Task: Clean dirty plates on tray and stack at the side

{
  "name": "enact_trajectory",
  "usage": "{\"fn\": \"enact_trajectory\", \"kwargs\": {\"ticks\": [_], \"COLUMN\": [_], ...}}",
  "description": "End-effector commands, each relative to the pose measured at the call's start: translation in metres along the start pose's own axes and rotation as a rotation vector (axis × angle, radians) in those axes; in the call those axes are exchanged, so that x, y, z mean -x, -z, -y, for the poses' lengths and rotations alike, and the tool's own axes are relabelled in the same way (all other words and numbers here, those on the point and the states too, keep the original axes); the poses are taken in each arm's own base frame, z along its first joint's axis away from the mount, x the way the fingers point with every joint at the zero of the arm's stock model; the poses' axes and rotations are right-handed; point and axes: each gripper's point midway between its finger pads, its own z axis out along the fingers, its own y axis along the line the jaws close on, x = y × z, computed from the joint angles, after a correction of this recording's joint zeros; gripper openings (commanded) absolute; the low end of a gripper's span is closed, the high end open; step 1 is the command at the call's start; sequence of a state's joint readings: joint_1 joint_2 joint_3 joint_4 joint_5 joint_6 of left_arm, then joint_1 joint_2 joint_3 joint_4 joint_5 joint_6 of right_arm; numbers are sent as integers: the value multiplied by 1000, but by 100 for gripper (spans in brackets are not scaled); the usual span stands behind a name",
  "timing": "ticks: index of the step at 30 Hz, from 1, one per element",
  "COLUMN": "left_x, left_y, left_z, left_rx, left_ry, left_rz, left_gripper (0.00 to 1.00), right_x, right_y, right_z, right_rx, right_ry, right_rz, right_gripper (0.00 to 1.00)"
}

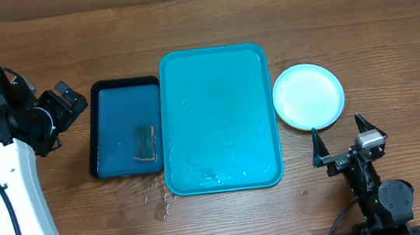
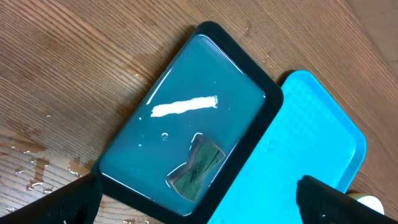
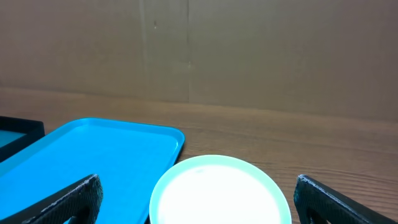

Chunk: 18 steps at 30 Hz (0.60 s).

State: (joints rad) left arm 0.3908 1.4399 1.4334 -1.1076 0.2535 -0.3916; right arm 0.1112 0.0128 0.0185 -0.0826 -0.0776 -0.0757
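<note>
Left tool (image 1: pixel 73 103) and right tool (image 1: pixel 338 130) are gaping, released; 1 round pale-blue plastic plate (image 1: pixel 308 96) is hiding anything beneath.

We hold our left arm (image 1: pixel 11 193) up along the left edge of the overhead view, its white link bending into a black wrist that turns the left gripper (image 1: pixel 70 107) inward, jaws spread wide and holding nothing. Our right arm (image 1: pixel 381 197) sits low at the near right, and its right gripper (image 1: pixel 336 125) points away from the base, both fingers (image 1: pixel 317 149) parted wide and empty.
</note>
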Motion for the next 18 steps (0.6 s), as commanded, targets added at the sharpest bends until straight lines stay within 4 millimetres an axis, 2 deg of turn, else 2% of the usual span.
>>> {"fn": "enact_trajectory", "kwargs": {"ticks": [1, 13, 18], "left_x": [1, 0, -7], "left_y": [1, 1, 9], "left_z": [0, 1, 16], "left_rx": [0, -2, -28], "left_ry": [14, 9, -35], "left_rz": [5, 3, 18], "left_gripper": [100, 100, 100], "right_x": [-2, -2, -2], "right_y": [0, 0, 0], "right_z": [2, 2, 2], "right_rx": [-11, -11, -11], "right_ry": [4, 4, 4], "right_rz": [3, 4, 3], "right_gripper": [100, 100, 100]}}
